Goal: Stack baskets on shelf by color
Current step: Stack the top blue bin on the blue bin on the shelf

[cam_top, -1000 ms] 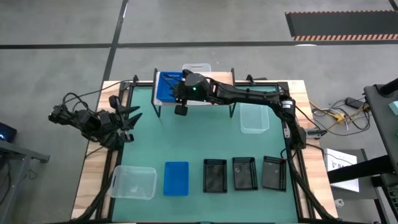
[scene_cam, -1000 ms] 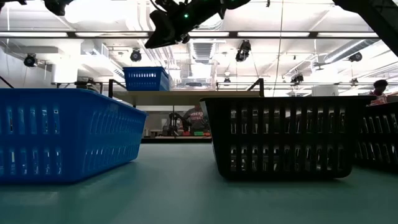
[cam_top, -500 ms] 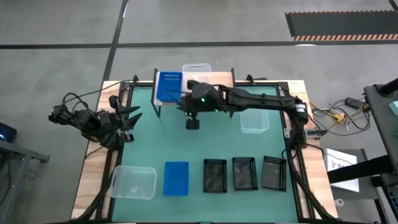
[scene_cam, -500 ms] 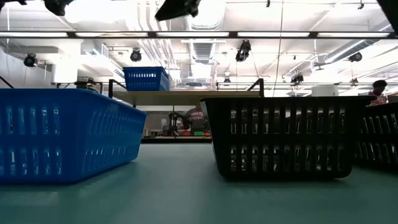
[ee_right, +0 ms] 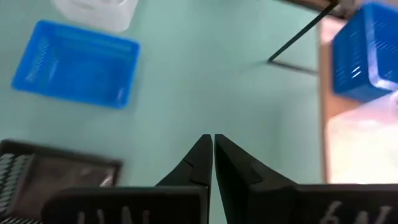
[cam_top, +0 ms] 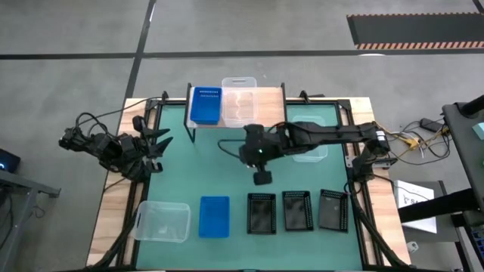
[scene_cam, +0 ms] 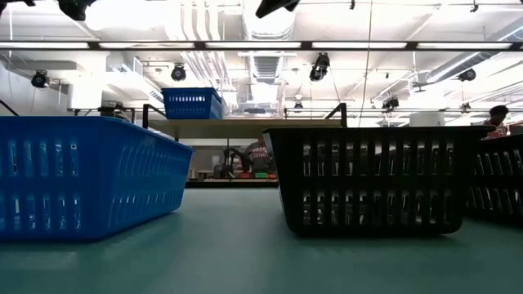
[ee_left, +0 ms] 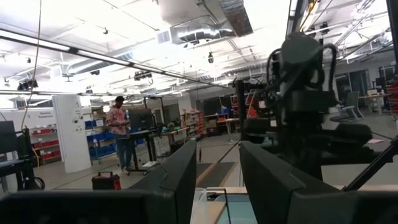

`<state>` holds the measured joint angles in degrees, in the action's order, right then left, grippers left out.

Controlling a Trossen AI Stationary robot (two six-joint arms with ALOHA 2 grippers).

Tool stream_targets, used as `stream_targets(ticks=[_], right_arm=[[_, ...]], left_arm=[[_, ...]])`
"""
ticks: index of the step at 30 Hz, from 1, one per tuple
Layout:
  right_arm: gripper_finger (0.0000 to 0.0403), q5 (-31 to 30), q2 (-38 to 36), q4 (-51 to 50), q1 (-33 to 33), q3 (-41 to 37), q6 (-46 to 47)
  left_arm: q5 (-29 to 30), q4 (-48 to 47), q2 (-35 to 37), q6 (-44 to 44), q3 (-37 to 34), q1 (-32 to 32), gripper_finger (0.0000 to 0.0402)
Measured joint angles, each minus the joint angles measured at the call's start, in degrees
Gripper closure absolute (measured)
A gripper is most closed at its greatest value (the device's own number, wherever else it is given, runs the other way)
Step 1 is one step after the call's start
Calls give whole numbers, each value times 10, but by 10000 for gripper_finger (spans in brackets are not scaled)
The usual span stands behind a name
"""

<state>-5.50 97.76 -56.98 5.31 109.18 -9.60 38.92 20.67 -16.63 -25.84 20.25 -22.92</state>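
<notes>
The shelf (cam_top: 268, 97) stands at the table's far edge. It carries one blue basket (cam_top: 204, 106) and one clear basket (cam_top: 239, 102) side by side. Another clear basket (cam_top: 310, 143) sits on the table right of centre, partly under my right arm. Along the near edge lie a clear basket (cam_top: 162, 221), a blue basket (cam_top: 215, 216) and three black baskets (cam_top: 262, 212). My right gripper (cam_top: 261, 177) hangs shut and empty over the table's middle, pointing slantwise down. My left gripper (ee_left: 217, 180) waits open at the left edge.
Cables run along the table's left and right edges (cam_top: 355, 196). The green mat (cam_top: 227, 166) between the shelf and the near row is bare but for the one clear basket. A person (ee_left: 118, 134) stands in the room beyond the table.
My right gripper has drawn back from the blue basket on the shelf toward the table's near edge and a little to the right. It has also tipped to point more steeply down. The blue basket stays on the shelf.
</notes>
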Motion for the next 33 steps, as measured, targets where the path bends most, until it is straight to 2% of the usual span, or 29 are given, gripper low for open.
stream_targets(ticks=[11,15,18,23,25,27,31,33], right_arm=[[394,-5,-136,3,18,-207,132],[394,-24,-197,15,18,-283,167],[394,-36,-239,53,18,-335,181],[394,-37,-294,136,18,-399,185],[394,-36,-305,147,18,-412,183],[394,-36,-314,154,18,-423,182],[394,-36,-321,157,18,-436,182],[394,-35,-321,156,18,-440,182]], left_arm=[[-2,20,-43,15,0,1,292],[12,67,-76,15,0,1,292],[69,74,-110,15,5,3,302],[264,73,-164,14,19,16,355],[322,72,-177,10,22,24,384],[338,69,-187,0,23,32,396],[335,53,-202,-6,23,46,400],[305,37,-210,-2,23,53,401]])
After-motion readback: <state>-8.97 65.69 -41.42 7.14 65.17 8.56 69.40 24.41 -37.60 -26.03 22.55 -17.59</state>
